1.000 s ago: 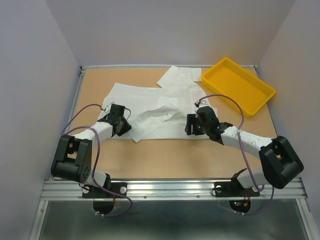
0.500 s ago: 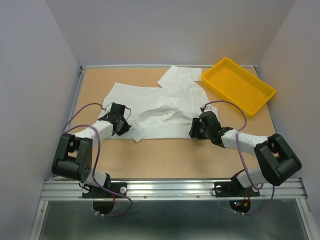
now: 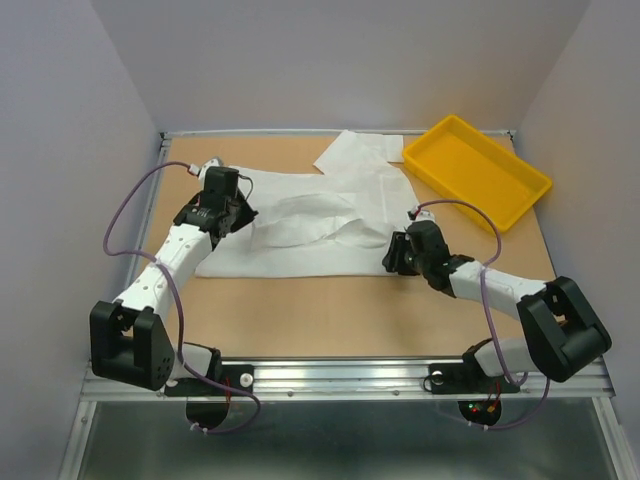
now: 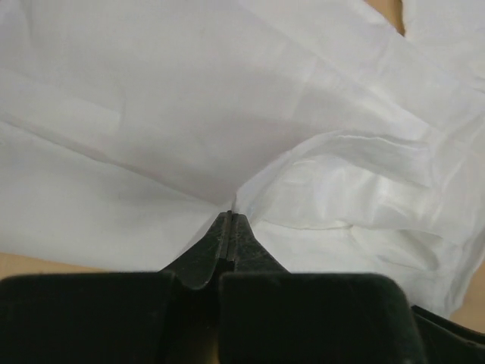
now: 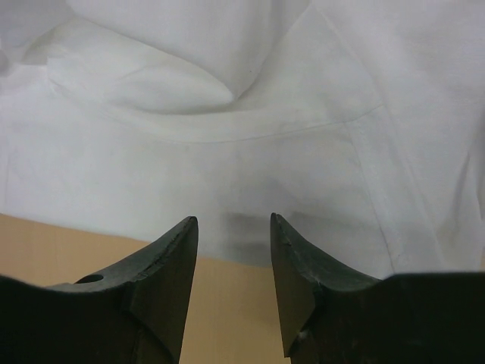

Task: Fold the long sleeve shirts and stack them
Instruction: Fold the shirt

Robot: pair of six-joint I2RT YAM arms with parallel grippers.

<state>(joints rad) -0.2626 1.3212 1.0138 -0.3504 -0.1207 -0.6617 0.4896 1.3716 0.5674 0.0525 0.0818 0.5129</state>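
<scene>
Seemingly white shirt between closed left jaws

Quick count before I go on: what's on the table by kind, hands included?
shirt: 1, white (the far flap looks like its sleeve)
tray: 1, yellow
hands: 2, left hand and right hand
Total: 4

Left arm and right arm: white tube links between blocky black joints, with a purple cable trailing along each. Left gripper and right gripper have matte black tapering fingers, and the right gripper has a round hole at 8 o'clock. Red and green lights glow by the right base.
</scene>
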